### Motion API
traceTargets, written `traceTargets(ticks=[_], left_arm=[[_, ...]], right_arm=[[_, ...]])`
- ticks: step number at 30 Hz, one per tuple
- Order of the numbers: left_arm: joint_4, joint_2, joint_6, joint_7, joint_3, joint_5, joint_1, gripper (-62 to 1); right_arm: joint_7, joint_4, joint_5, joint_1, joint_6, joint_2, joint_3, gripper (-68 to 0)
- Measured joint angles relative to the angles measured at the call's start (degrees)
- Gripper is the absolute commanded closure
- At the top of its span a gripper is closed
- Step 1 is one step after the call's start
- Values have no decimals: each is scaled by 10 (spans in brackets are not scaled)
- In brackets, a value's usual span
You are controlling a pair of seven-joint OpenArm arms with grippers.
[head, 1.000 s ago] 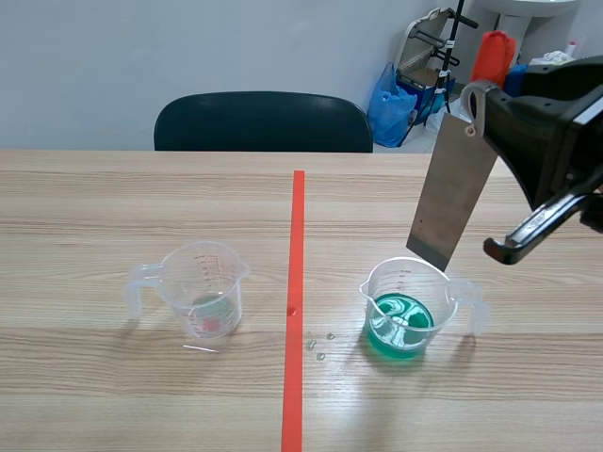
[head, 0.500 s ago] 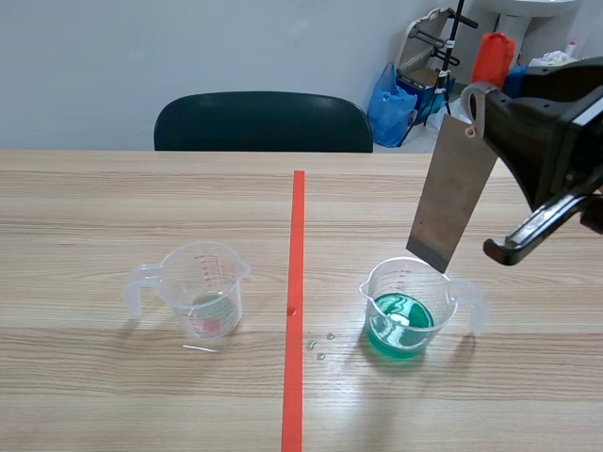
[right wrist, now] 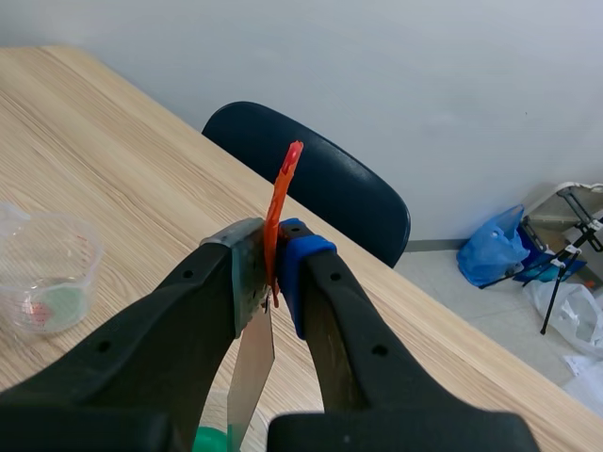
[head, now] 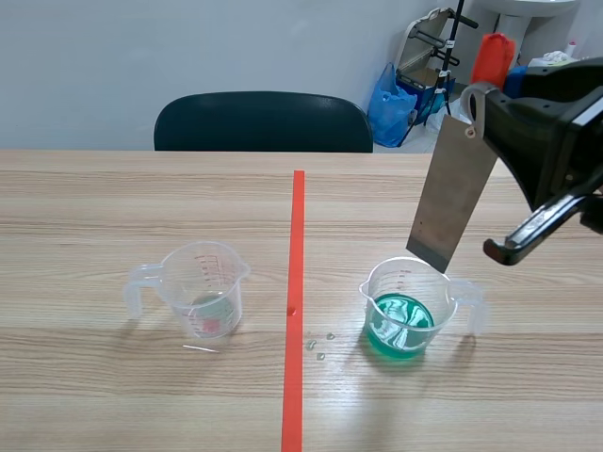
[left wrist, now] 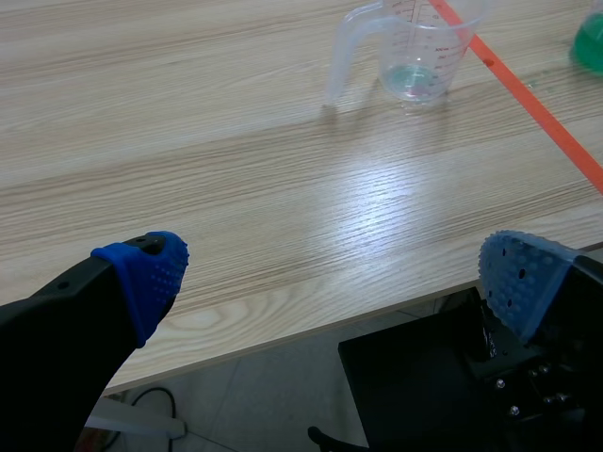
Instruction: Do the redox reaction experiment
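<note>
My right claw (right wrist: 273,273) clamps the flat grey metal strip (head: 452,198); I'd lower it plumb into the clear green-liquid beaker (head: 407,306). Left claw (left wrist: 334,273) apart.

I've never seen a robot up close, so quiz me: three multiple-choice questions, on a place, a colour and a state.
1. Where is the metal strip? A flat on the table; B held over the right cup; C on the floor.
2. The right cup's liquid is: A red; B green; C yellow.
3. The left tool is: A open; B shut on a cup; C shut on the strip.
Answers: B, the right tool holds it over that cup; B, green shows through the wall; A, its pads stand apart.
</note>
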Motion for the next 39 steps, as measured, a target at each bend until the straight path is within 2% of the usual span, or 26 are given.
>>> traceTargets(ticks=[35,39], left_arm=[[0,0,0,-5,0,0,0,-623],[0,-20,0,-4,0,-3,0,-623]], right_arm=[[-3,0,0,0,0,0,0,-13],[-3,0,0,0,0,0,0,-13]])
